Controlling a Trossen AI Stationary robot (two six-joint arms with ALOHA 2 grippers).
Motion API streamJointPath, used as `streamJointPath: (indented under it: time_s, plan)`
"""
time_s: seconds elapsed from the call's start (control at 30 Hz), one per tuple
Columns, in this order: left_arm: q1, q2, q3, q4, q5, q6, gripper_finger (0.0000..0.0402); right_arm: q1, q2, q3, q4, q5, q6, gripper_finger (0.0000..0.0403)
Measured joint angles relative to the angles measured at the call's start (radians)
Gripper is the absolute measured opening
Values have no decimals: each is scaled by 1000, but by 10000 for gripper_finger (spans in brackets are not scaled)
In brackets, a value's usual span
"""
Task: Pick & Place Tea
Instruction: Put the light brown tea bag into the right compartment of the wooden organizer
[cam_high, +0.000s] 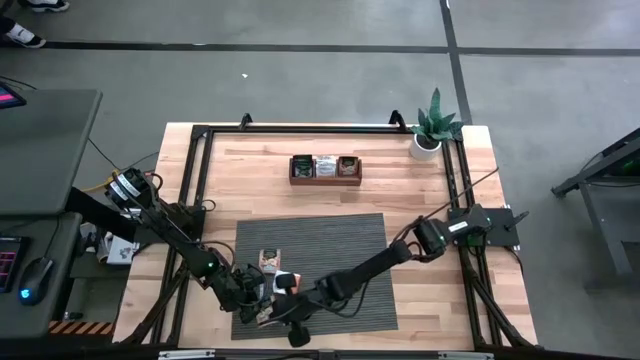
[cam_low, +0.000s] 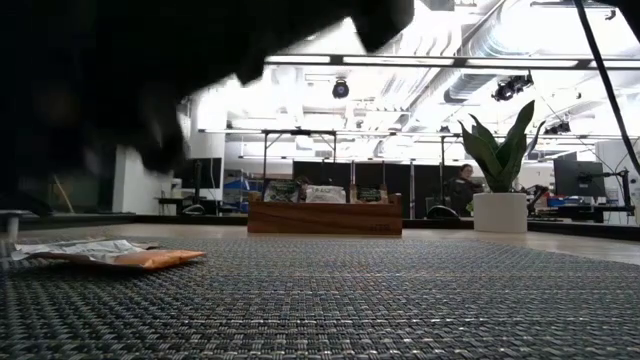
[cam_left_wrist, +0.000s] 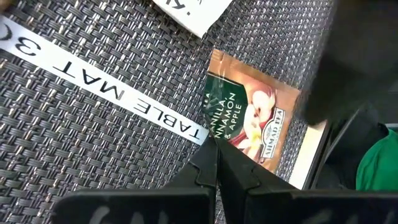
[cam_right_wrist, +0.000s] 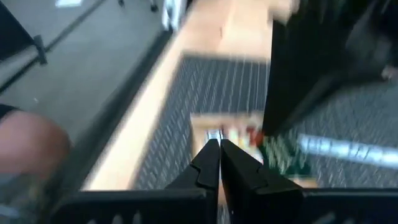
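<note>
Both arms crowded the near edge of the grey woven mat (cam_high: 330, 250). The left gripper (cam_left_wrist: 217, 144), fingers pinched together, nipped the corner of a green-and-tan paper tea sachet (cam_left_wrist: 252, 118) lying flat there, apparently to lift it; the right gripper (cam_right_wrist: 219, 144) was closed on nothing.

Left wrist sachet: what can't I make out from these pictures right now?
- Sachet: one corner hidden behind the dark arm in the left wrist view.
- Sachets at both end effectors: high view, too small and covered by the arms.
- Right wrist view: motion blur.
- Low view: an arm blocks the upper left.
</note>
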Motion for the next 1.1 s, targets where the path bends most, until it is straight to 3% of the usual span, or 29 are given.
streamJointPath:
  time_s: [0.3, 0.83, 0.97, 1.1]
  plan:
    - [0, 0, 0, 1, -3, -3, 0, 4, -119, 2, -41, -73, -61, 11]
    - [0, -2, -1, 3, -1, 25, 0, 35, -336, -20, -745, 48, -161, 12]
    - [1, -24, -3, -15, -16, 57, 0, 36, -365, -134, -732, -9, -156, 11]
    - [1, -77, -2, -50, -70, 76, 0, 32, -393, -319, -576, -48, -77, 11]
